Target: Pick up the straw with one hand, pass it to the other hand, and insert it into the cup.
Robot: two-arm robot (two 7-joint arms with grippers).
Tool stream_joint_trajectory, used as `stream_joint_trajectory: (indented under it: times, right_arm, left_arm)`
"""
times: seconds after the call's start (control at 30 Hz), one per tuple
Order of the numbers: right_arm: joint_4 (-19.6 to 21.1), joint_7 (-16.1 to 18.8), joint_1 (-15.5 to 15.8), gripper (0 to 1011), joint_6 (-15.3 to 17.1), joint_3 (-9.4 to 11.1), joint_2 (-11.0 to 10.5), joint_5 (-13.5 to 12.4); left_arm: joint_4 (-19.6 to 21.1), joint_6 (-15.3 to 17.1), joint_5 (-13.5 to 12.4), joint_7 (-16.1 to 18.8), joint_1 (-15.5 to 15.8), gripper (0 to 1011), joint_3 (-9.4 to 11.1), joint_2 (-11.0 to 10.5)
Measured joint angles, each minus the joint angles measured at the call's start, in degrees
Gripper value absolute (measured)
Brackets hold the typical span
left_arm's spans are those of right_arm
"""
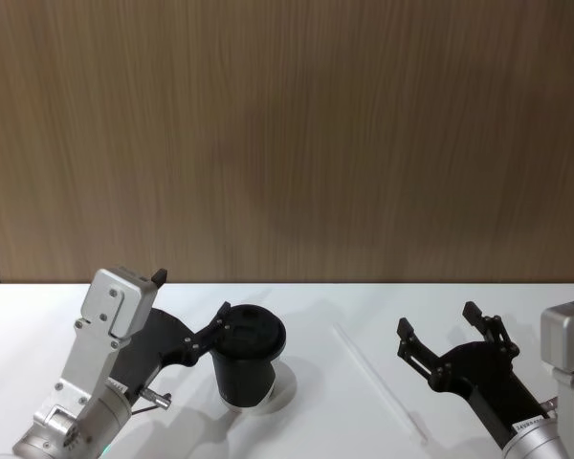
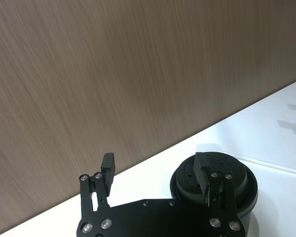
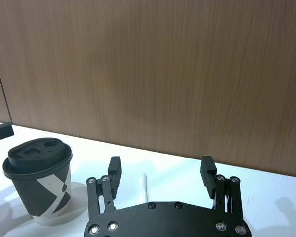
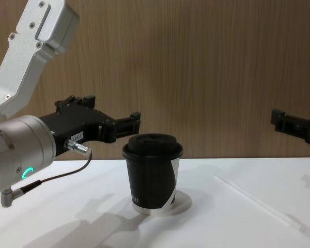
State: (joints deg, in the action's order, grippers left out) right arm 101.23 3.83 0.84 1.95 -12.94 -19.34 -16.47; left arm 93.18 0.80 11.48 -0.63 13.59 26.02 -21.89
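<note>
Black and spread wide, the right tool (image 1: 437, 320) hangs above the white surface (image 1: 316, 421) with nothing between its fingers. In its own wrist view the straw (image 3: 146, 185) lies in the gap between those fingers, farther out and lower down. From the head view we see the straw (image 1: 378, 381) flat on the surface, running from near the cup (image 1: 249, 359) diagonally back toward us, just to the left of the right tool and apart from it.

We judge the pick-up has not yet begun. To do it well, we would bring the right tool down so that its fingers straddle the straw across its length, low enough that the tips almost brush the surface, because the straw is thin and lies flat. It is light and round and may roll away from a one-sided touch, so both fingers should meet it together. Gripping toward one end would leave a long free part for the hand-over.

The left tool (image 1: 191, 295), on its silver wrist, is spread too, one finger close by the cup's domed lid; we cannot tell whether it touches. The cup stands upright, well left of the straw's near end. A wooden wall (image 1: 287, 134) rises behind.
</note>
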Motion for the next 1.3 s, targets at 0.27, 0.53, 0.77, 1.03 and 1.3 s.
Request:
stream_joint_trajectory:
  times: [0.27,0.53,0.77,1.03,1.3]
  right_arm:
    - [0.0,0.0,0.0,1001,0.0,0.0,0.0,0.0]
    - [0.0,0.0,0.0,1001,0.0,0.0,0.0,0.0]
    - [0.0,0.0,0.0,1001,0.0,0.0,0.0,0.0]
    - [0.0,0.0,0.0,1001,0.0,0.0,0.0,0.0]
    - [0.0,0.0,0.0,1001,0.0,0.0,0.0,0.0]
  left_arm:
    - [0.0,0.0,0.0,0.0,0.0,1001,0.0,0.0]
    - [0.0,0.0,0.0,0.0,0.0,1002,0.0,0.0]
    - [0.0,0.0,0.0,0.0,0.0,1002,0.0,0.0]
    - [0.0,0.0,0.0,0.0,0.0,1001,0.0,0.0]
    - [0.0,0.0,0.0,0.0,0.0,1002,0.0,0.0]
